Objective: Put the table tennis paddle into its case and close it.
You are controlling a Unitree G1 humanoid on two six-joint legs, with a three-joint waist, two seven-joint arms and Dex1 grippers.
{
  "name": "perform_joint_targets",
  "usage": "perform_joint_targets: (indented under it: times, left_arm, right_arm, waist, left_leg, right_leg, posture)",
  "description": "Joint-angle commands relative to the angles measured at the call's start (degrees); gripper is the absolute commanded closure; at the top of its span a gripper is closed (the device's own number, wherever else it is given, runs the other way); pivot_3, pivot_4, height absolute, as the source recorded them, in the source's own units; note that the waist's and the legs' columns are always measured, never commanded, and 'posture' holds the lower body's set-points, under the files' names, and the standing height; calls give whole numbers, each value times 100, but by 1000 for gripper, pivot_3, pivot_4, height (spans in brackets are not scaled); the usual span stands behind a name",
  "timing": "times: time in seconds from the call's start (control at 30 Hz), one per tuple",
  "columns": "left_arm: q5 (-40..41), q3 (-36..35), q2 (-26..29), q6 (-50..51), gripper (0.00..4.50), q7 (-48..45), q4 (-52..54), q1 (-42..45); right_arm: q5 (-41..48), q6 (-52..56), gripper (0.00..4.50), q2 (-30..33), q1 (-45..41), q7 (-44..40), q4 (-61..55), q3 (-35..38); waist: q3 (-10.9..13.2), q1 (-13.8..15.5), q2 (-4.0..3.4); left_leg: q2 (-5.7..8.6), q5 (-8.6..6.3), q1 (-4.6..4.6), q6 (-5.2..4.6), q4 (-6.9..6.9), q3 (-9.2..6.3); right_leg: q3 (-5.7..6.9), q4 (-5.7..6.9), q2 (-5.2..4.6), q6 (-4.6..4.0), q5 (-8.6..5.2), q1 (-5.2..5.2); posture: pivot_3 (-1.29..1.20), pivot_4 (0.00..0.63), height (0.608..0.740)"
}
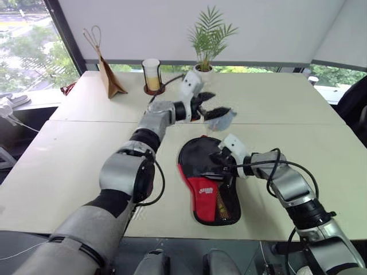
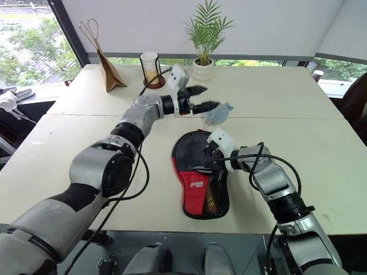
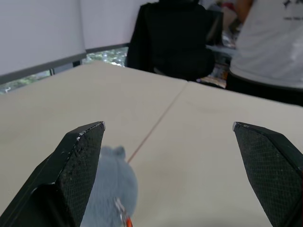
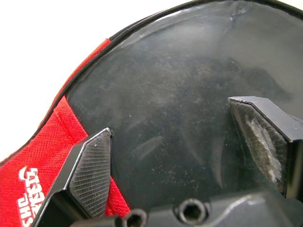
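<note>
Two pale tables are standing pushed together, bearing everything; the black-and-red case is lying flat near the front edge, its flap down, and the table tennis paddle is sitting inside it, the case's shiny black panel showing; the handle is probably tucked in the red lower part, though it is hard to make out; the right gripper is hovering over the case's black panel, fingers spread and grasping nothing; the left gripper is hanging above the table behind the case, fingers released wide; a grey-blue plush toy is appearing just beside its fingertips.
</note>
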State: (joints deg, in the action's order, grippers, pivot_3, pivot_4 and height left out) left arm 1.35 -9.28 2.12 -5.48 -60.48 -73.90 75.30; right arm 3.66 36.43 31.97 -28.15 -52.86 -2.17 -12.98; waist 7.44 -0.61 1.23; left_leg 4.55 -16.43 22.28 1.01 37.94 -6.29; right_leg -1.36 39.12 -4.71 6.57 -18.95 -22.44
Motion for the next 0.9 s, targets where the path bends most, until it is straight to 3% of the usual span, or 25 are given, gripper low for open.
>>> perform_joint_targets:
  times: [0.03, 0.2, 0.4, 0.63, 0.9]
  left_arm:
    - [-134, 360, 71, -409, 29, -540, 322, -337]
    - [-87, 650, 105, -694, 29, -917, 672, -868]
    - [-91, 941, 52, -983, 29, -1032, 1037, -1326]
    - [-195, 1326, 100, -1180, 29, -1042, 1301, -1770]
    - [-304, 1664, 101, -1251, 29, -701, 1612, -2346]
  right_arm:
    - [115, 394, 84, 79, -185, 436, -114, 571]
    - [326, 911, 84, 255, -561, 770, -457, 1123]
    - [141, 1238, 84, 509, -1269, 1361, -13, 1398]
    - [-59, 564, 84, 132, -2340, 2232, 1778, 1404]
    - [-316, -1016, 84, -643, -3755, 2979, 5050, 1351]
  waist:
    - [7, 8, -7]
    - [10, -22, -8]
    - [12, -18, -10]
    - [12, -35, -10]
    - [12, -144, -12]
  left_leg:
    - [7, 3, 15, 6, 4, -2]
    - [26, 23, 114, 38, 12, -4]
    - [52, 23, 117, 37, 3, -6]
    - [56, 24, 115, 35, 9, -5]
    - [56, 25, 113, 36, 6, -5]
  right_leg:
    - [0, 0, -6, -1, 1, -13]
    - [0, 10, -35, -1, 1, -115]
    - [7, 10, -69, 0, 1, -121]
    - [8, 11, -74, 1, 2, -116]
    - [9, 14, -76, 1, 2, -118]
  posture:
    - [0, 150, 740]
    - [0, 150, 740]
    - [0, 150, 740]
    - [0, 150, 740]
    - [0, 150, 740]
